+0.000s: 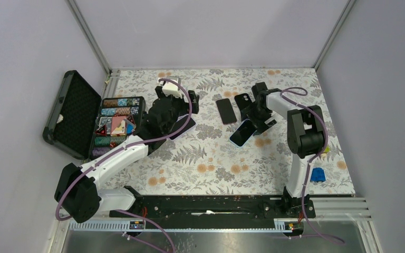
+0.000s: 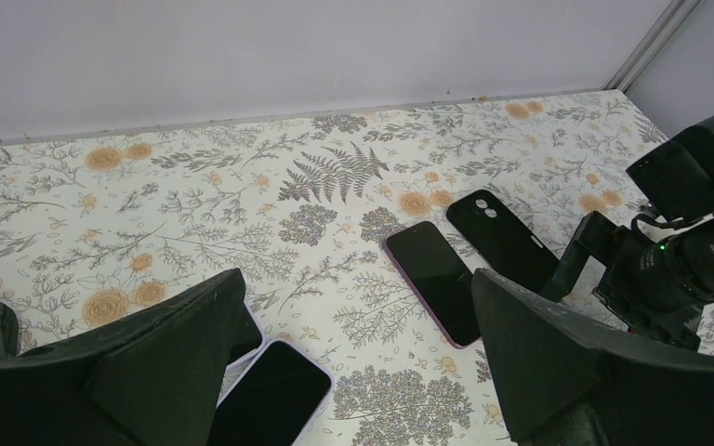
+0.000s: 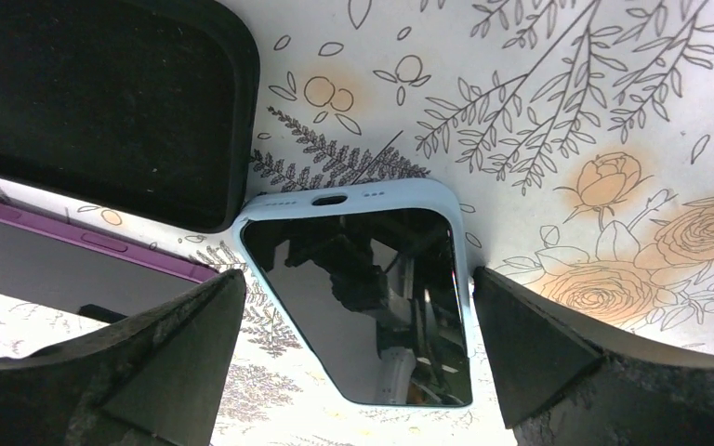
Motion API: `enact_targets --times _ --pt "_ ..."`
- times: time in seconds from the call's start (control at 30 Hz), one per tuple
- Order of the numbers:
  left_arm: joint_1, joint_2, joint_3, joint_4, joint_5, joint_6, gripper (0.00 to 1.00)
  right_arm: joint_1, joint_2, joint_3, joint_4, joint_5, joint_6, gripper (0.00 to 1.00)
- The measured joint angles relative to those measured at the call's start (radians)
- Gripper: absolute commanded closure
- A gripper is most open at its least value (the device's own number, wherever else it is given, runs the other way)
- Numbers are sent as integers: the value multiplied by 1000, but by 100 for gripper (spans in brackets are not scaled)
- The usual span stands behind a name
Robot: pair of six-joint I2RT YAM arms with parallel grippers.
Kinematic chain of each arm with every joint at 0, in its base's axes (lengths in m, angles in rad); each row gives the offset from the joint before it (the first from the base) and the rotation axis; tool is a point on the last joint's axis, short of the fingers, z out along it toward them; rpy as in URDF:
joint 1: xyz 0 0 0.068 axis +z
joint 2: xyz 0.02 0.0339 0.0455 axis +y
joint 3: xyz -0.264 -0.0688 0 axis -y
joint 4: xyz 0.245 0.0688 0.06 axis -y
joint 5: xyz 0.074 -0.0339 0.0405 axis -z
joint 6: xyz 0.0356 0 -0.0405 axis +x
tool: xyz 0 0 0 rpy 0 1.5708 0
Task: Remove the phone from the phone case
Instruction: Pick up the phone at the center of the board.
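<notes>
The right gripper (image 3: pixel 355 279) is down at the table with its jaws spread wide and gripping nothing. It is poised astride the top end of the phone in the light-blue case (image 3: pixel 372 325), which is lying screen-up on the floral table (image 3: pixel 539 93). A purple-edged phone (image 3: pixel 46 265) and a black case (image 3: pixel 102 102) are lying just beside it. The left gripper (image 2: pixel 358 288) is hovering, equally wide and empty, over another light-cased phone (image 2: pixel 270 395). This looks like the approach step. Next, I judge, the fingers need closing on the blue case's edges so the phone can be pried free.
</notes>
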Motion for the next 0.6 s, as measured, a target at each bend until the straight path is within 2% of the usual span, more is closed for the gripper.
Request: enact_targets --times 0.27,0.37,0.47,0.6 --pt "7 0 -1 1 0 -7 1 15 87 122 -134 12 -84 0" --pt "11 -7 -16 7 0 -7 1 29 89 124 -153 41 -100 17" --pt "16 -13 -28 10 1 -14 1 38 90 123 -168 62 -113 26" --pt "19 -15 -34 11 8 -33 1 44 85 113 -157 73 -134 53"
